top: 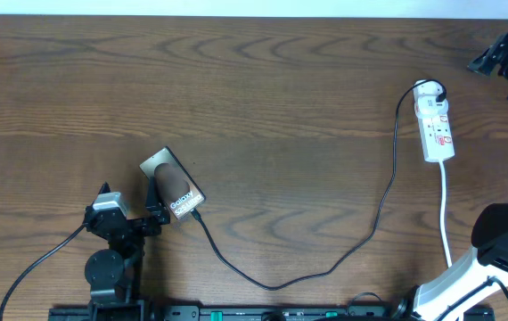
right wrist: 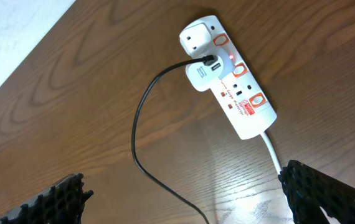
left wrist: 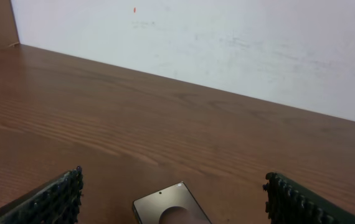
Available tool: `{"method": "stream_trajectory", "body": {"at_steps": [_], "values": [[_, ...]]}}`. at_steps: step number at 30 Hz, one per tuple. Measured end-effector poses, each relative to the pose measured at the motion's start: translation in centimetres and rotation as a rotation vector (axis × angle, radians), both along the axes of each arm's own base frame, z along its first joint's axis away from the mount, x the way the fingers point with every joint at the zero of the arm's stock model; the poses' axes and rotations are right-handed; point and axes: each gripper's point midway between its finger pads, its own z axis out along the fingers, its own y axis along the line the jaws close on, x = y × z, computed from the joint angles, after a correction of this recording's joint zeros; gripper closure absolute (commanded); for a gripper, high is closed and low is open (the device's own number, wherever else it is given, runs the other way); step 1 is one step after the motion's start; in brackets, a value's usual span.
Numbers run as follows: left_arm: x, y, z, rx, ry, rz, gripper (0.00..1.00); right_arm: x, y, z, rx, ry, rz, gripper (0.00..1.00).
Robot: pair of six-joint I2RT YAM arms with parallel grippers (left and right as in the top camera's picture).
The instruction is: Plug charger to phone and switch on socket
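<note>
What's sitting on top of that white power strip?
A white adapter with the black charger cable plugged in, plus another white plug. The sockets beneath them are hidden.

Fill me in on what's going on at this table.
Two robot arms are setting up a phone to charge. The charger cable runs from the socket to the phone's end and looks plugged in. The left fingers stand open by the phone, gripping nothing. The right fingers hang open above the socket, apart from it. A small red light seems lit on it.

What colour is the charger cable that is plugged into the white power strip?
Black. The charger cable shows best in the right wrist view.
</note>
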Motion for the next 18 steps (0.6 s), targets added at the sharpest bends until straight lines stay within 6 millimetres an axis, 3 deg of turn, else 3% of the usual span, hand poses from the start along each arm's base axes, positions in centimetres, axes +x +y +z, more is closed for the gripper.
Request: {"method": "stream_trajectory", "body": {"at_steps": [18], "values": [[0.0, 0.0, 0.0, 0.0, 0.0, 0.0, 0.08, 0.23, -0.33, 0.06, -0.017, -0.008, -0.005, 0.01]]}}
